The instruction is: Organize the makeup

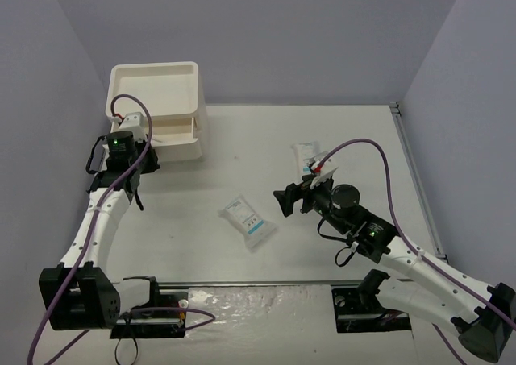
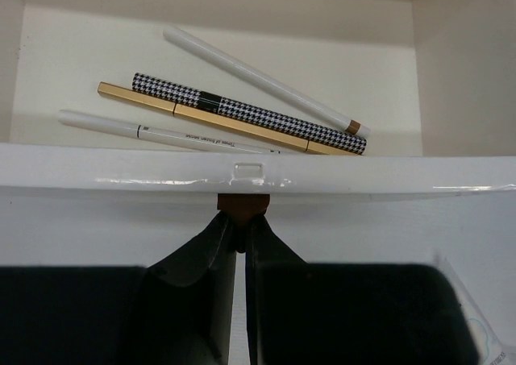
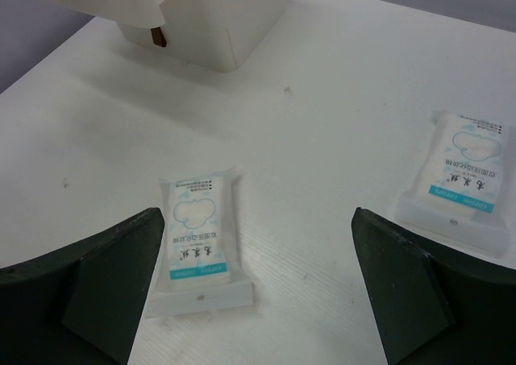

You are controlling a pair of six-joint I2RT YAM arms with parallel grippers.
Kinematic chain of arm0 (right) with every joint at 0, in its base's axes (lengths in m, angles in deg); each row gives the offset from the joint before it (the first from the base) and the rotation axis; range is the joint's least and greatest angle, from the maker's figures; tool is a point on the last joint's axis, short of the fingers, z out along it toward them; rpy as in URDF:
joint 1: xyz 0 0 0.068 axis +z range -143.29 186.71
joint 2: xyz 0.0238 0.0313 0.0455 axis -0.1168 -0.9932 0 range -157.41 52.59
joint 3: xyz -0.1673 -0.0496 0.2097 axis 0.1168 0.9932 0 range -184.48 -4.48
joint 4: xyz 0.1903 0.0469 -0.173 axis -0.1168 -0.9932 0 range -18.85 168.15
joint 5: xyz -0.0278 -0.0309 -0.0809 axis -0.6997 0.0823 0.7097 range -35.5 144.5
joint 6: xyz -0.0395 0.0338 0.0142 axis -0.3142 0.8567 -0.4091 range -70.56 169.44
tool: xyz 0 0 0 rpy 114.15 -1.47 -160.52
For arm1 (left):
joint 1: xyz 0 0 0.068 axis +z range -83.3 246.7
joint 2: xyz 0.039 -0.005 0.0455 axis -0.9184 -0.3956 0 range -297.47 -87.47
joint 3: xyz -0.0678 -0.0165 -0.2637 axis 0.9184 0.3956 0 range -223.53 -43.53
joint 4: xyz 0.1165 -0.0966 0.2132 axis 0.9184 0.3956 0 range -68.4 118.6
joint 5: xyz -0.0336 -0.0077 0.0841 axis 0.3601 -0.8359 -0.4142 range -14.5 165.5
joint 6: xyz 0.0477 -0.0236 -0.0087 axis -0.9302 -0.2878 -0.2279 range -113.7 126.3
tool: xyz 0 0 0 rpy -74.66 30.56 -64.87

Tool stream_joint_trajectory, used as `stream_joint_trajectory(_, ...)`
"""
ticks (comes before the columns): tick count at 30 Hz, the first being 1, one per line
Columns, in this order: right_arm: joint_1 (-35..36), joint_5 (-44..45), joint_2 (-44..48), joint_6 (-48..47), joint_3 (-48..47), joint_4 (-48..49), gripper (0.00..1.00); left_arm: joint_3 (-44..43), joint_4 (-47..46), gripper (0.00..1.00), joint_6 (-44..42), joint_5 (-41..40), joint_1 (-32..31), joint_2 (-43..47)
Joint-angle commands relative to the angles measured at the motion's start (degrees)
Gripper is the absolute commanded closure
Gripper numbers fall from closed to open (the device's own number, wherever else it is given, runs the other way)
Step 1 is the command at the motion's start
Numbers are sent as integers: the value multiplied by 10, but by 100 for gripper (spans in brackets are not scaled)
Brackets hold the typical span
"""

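Top view: the open drawer (image 1: pixel 172 126) of the white box (image 1: pixel 153 87) shows no contents; my left arm crowds its front. Left wrist view fills that in: four slim makeup pencils (image 2: pixel 242 111) lie together inside, long axes running upper left to lower right. Left gripper (image 2: pixel 240 224) is pinched closed on the drawer's brown pull tab (image 2: pixel 242 205).

Right gripper (image 1: pixel 284 201) is spread wide and holds nothing.

Near packet (image 1: pixel 248 221) lies diagonal on the counter (image 1: pixel 347 123). Far packet (image 1: pixel 306 154) is partly under the cable. Right wrist view shows both faces.
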Motion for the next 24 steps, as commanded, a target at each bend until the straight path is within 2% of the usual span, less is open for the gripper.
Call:
stream_joint_trajectory(1, -5, 6, 5, -7, -8, 34, 0, -68, -99, 100, -10, 11, -2, -7)
stream_joint_trajectory(24, -13, -8, -24, -14, -6, 36, 0, -127, -236, 100, -14, -5, -2, -156)
